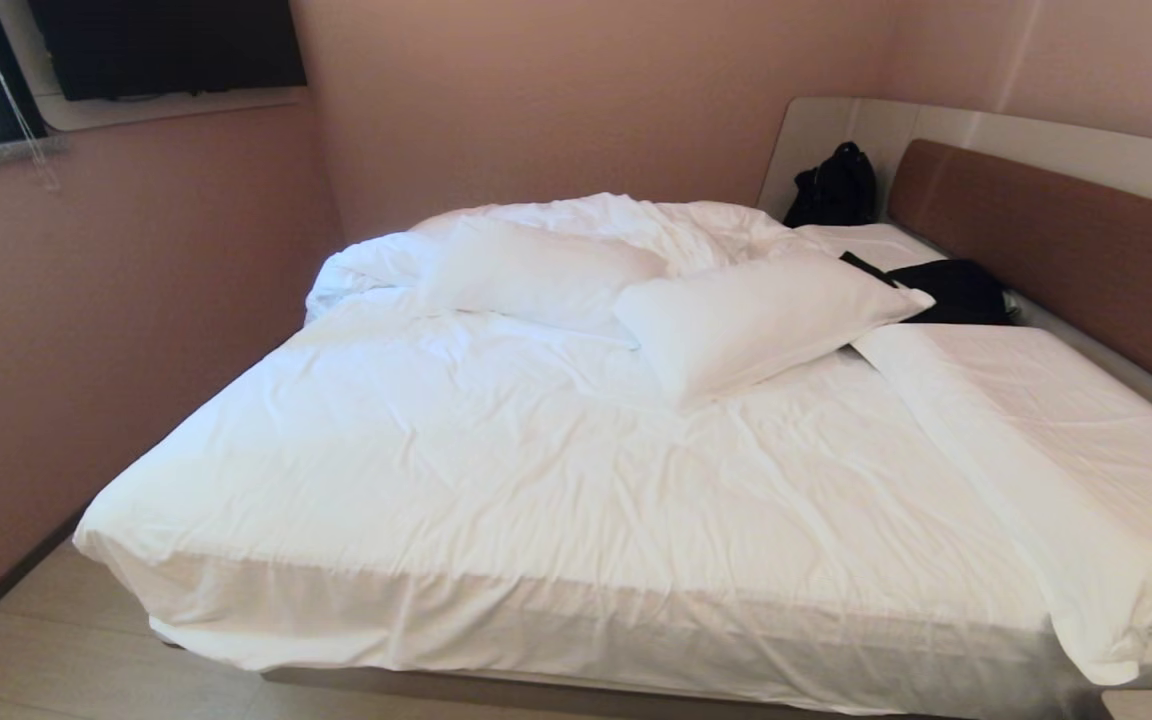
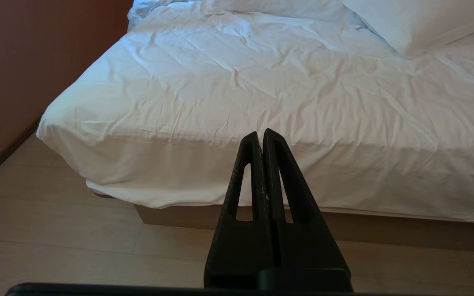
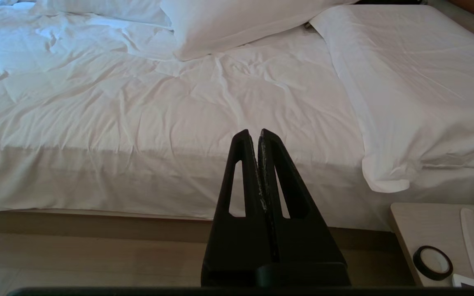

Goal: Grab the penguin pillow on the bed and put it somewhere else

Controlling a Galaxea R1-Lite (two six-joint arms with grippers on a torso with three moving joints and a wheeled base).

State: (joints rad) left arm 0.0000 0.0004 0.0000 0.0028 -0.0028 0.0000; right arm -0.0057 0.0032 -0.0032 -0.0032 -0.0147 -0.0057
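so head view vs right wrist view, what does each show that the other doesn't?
Head only: most of the headboard, the farther black bag by it and a wall screen. Right wrist only: the right end effector, shut, off the bed's edge, and a side table holding a tape roll. Both: the bed and two white pillows. No penguin pillow in either.
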